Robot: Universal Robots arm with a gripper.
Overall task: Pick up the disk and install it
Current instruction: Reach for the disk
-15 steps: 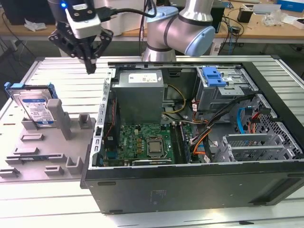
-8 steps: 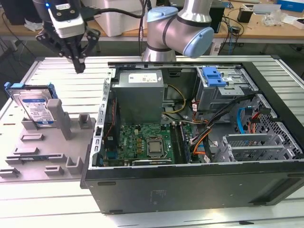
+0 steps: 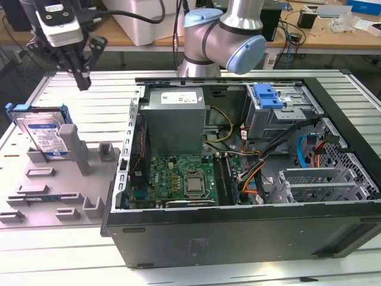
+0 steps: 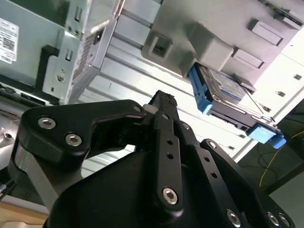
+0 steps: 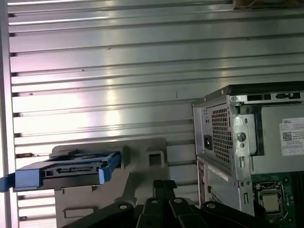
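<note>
One disk (image 3: 43, 136) leaning in grey fixture (image 3: 59, 185); tool (image 3: 83, 82) above, apart, fingers (image 4: 165, 124) together.

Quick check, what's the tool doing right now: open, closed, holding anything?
Tool: closed, holding nothing, raised above and apart from the disk, which sits in the grey holder.

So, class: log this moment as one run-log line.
gripper: shut, empty, apart from disk | disk: propped in grey holder, not held
</note>
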